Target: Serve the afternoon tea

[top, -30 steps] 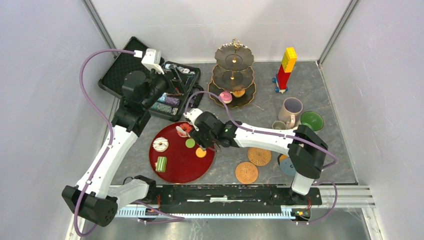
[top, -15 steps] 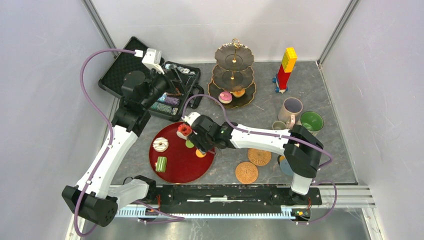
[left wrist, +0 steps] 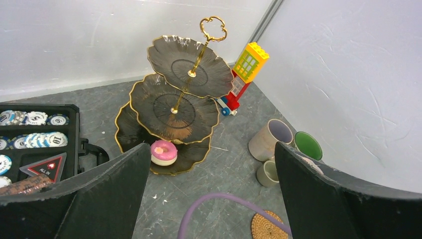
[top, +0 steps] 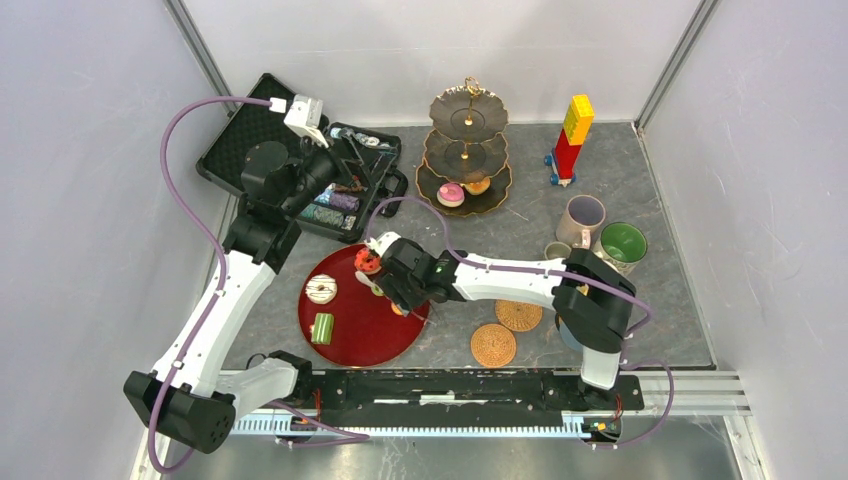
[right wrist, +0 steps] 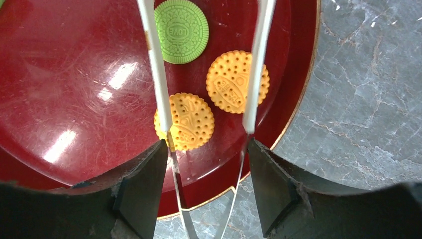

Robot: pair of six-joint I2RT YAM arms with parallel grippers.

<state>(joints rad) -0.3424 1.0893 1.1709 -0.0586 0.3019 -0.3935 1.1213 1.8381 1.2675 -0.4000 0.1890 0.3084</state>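
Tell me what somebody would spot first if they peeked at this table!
Probably the shiny round red tray near the front of the table, where the right gripper holds metal tongs over two orange biscuits. Next comes the tall three-tier stand with gold rims at the back, a pink donut on its bottom plate, and the red-and-yellow block tower to its right.

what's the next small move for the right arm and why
Probably shift the tongs toward the upper biscuit so it sits between both arms, then squeeze. Held in the right tool, they stand open over the tray, one arm crossing the lower biscuit.
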